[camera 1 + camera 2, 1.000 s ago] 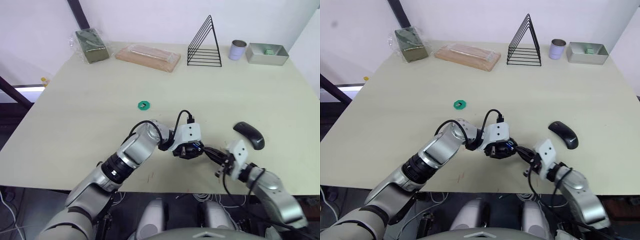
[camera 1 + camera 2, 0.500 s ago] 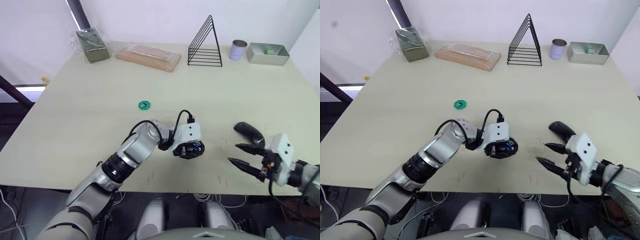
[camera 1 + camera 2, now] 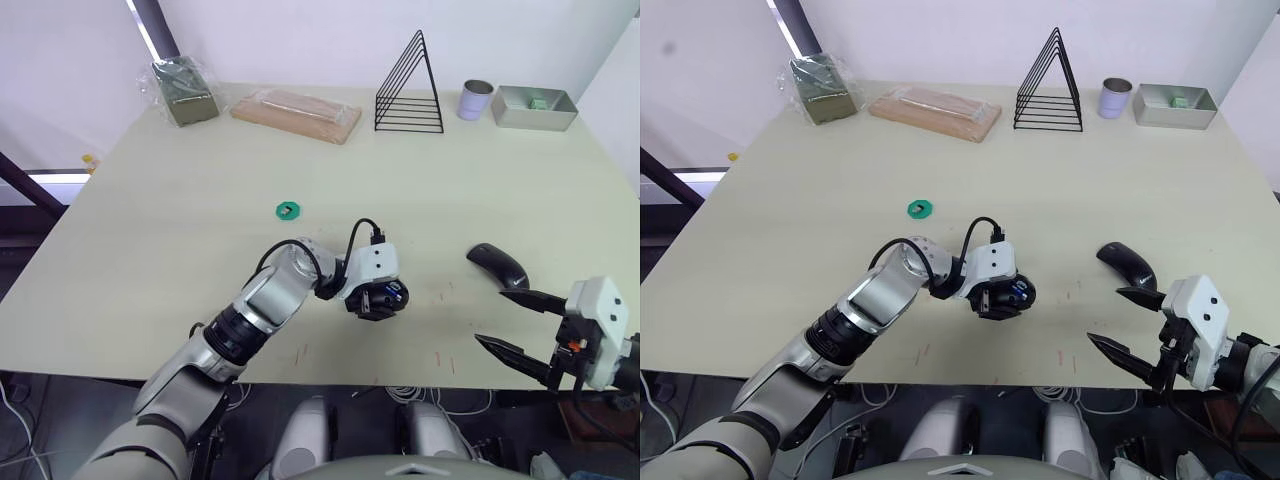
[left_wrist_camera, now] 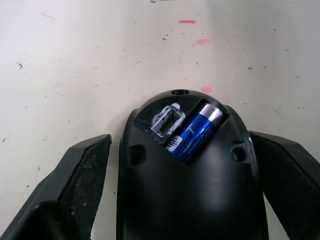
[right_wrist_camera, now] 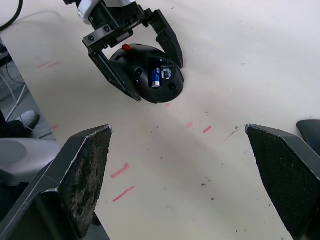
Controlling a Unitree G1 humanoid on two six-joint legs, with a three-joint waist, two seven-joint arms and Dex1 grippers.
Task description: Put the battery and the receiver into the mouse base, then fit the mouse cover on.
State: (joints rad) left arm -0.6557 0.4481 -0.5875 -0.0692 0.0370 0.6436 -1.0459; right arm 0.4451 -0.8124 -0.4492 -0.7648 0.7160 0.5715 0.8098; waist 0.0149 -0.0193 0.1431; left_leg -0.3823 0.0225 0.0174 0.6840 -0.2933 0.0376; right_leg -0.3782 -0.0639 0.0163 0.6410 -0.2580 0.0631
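The black mouse base (image 3: 376,299) lies near the table's front middle, open side up. In its compartment sit the blue battery (image 4: 192,132) and, beside it, the small metal-ended receiver (image 4: 167,120). My left gripper (image 3: 384,300) is open and straddles the base. A gap shows between one finger (image 4: 75,185) and the base. The glossy black mouse cover (image 3: 497,266) lies on the table to the right. My right gripper (image 3: 490,315) is wide open and empty. It hovers just in front of the cover, well to the right of the base.
A green disc (image 3: 288,210) lies to the back left of the base. Along the far edge stand a wrapped dark pack (image 3: 182,90), a wrapped wooden block (image 3: 296,115), a wire rack (image 3: 410,90), a cup (image 3: 477,100) and a metal tray (image 3: 535,107).
My right gripper was shut at the mouse base. It has opened wide and drawn back to the right, near the cover. My left gripper has stayed around the base.
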